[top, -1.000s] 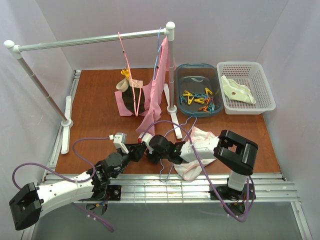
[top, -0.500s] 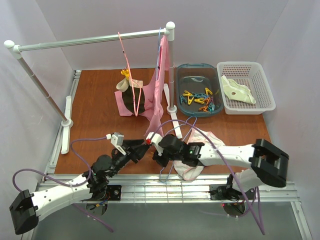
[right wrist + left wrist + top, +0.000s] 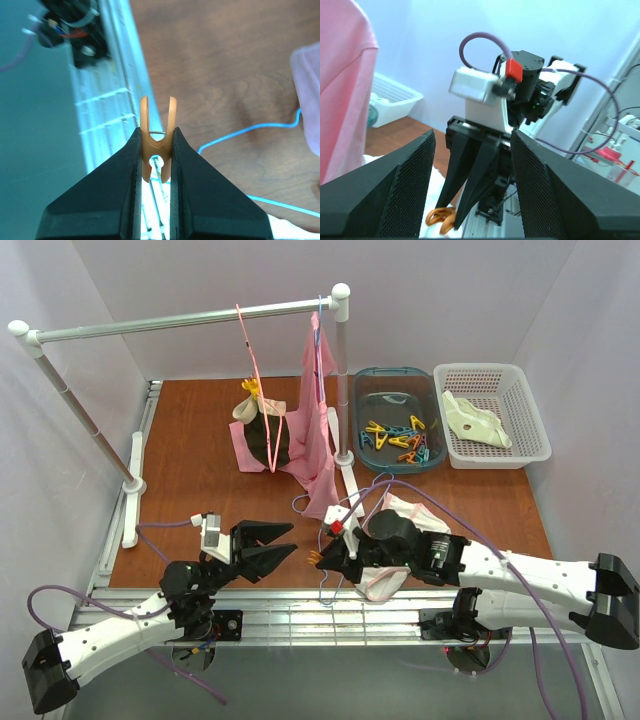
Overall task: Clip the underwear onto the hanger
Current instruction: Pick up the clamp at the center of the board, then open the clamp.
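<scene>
Clothespin [image 3: 157, 144] in low right end effector [image 3: 156, 134]

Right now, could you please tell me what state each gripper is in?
Left gripper: open, holding nothing.
Right gripper: shut on an orange clothespin.

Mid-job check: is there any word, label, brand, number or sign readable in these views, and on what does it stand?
None can be read.
The orange clothespin in the right gripper, the blue tub and the white basket show no print in any view.
The red block on the right wrist is blurred, with no visible marking.
</scene>
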Robot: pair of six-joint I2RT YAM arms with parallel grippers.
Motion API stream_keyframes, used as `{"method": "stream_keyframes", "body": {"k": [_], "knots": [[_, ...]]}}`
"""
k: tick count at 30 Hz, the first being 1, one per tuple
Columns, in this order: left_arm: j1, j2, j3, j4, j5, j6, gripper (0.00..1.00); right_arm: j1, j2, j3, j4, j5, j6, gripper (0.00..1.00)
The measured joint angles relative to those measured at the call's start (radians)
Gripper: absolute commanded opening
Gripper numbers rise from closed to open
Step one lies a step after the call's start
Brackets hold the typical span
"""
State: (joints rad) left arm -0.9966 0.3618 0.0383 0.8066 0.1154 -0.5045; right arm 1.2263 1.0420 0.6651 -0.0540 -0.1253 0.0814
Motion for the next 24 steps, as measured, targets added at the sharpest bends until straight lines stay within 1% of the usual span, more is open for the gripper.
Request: {"method": "stream_keyframes", "body": {"k": [4,7,11,14,24], "knots": [[0.000,0.030,0.000,0.053,0.037,-0.032,0.54,0.000,-0.091,-0.009,0.040,-0.055,0.016,0.06],[0.000,0.094,0.000,0.101,0.044,-0.060,0.54,0.000,-0.119,-0.009,0.099,-0.093,0.021,0.06],[0.000,0.187,0.000,0.168,0.050,-0.092,0.53,0.000,-0.115,-0.009,0.133,-0.123,0.020,0.06],[0.000,0.225,0.000,0.215,0.051,-0.107,0.53,0.000,-0.103,-0.008,0.141,-0.138,0.017,0.06],[0.000,0.240,0.000,0.280,0.058,-0.135,0.52,0.000,-0.095,-0.004,0.161,-0.143,-0.007,0.06]]}}
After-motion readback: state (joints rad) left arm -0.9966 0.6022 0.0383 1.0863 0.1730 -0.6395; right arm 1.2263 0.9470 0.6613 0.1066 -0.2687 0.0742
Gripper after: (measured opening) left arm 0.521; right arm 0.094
